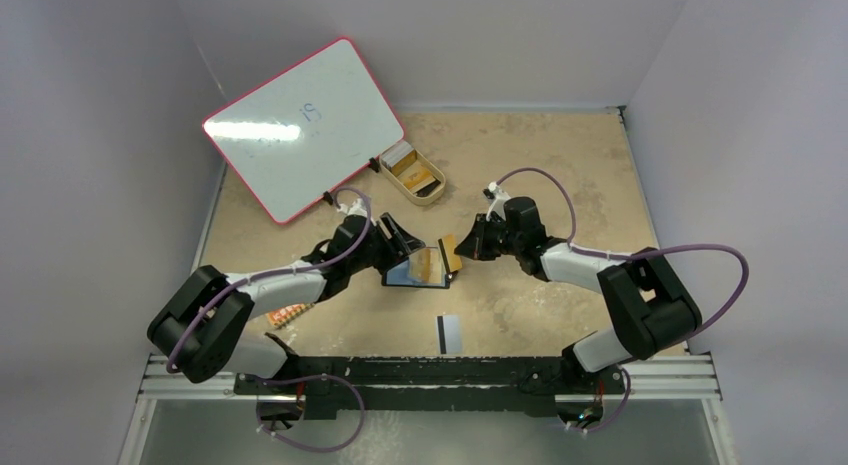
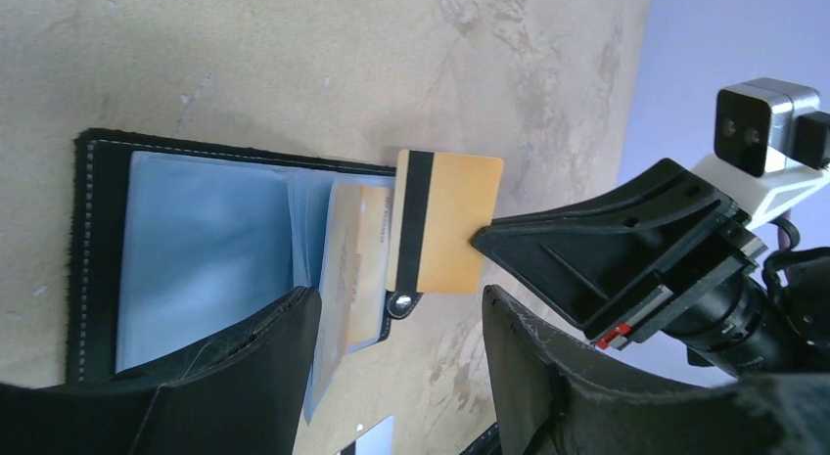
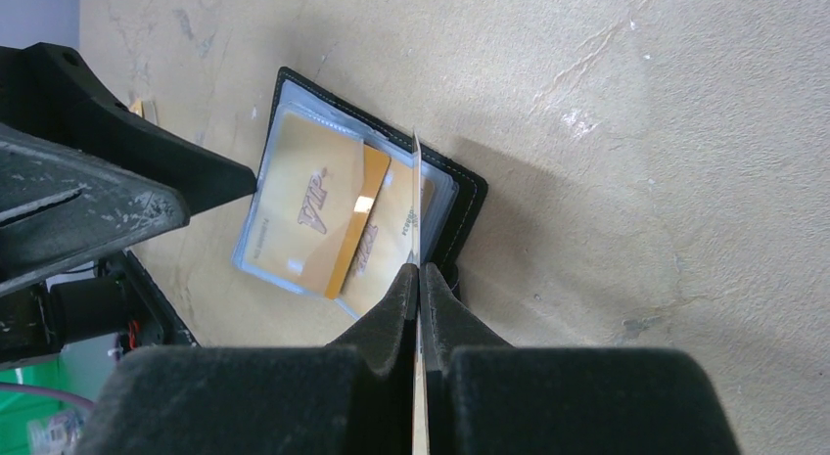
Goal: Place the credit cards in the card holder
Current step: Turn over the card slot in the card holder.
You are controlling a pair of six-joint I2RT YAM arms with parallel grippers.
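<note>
On a tan table (image 1: 560, 185), right gripper (image 3: 418, 271) pinches an orange-gold card (image 2: 445, 220) over the open card holder (image 2: 196, 250); left gripper (image 2: 396, 296) spread wide.

The left arm (image 1: 255, 295) and right arm (image 1: 590, 270) were black with white link sections, each carrying a looping purple cable (image 1: 742, 270). The right gripper (image 2: 482, 238) had matte black ribbed wedge fingers (image 2: 607, 245), with a small red tab behind.

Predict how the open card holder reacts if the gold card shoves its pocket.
The card holder probably slides: it looks thin and light, lying open on the smooth table. Its clear sleeves fan loosely, so they likely flop or buckle. The gold card reads straight edge-on in the right gripper, so probably stiff.
</note>
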